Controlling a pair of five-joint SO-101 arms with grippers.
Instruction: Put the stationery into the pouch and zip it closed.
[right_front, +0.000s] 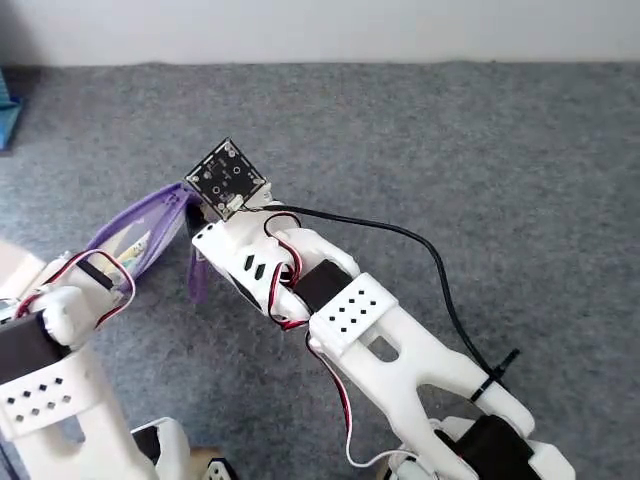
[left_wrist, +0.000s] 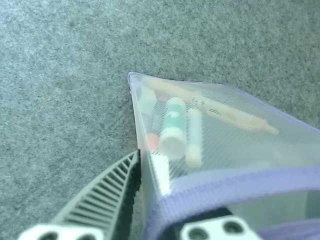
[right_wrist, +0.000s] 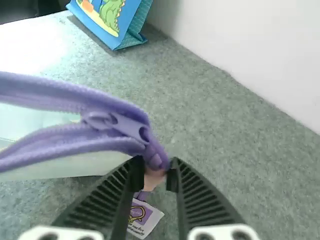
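the stationery (left_wrist: 175, 131) is seen inside the pouch (right_front: 130, 235), near the table's (right_front: 480, 150) left edge. its rim is clamped by the left gripper (left_wrist: 165, 200). the pouch's corner at the zipper's end (right_wrist: 150, 161) is pinched by the right gripper (right_wrist: 152, 170). zipping is judged unfinished.

The high view looks down over the table (right_front: 480, 140); both wrist views face the pouch (left_wrist: 235, 145) from close by.

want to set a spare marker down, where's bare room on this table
Widest free patch: grey felt table between the white wall and the thin black cable. Crowded at the near left, where the left gripper and right gripper hold the purple-trimmed clear pouch.
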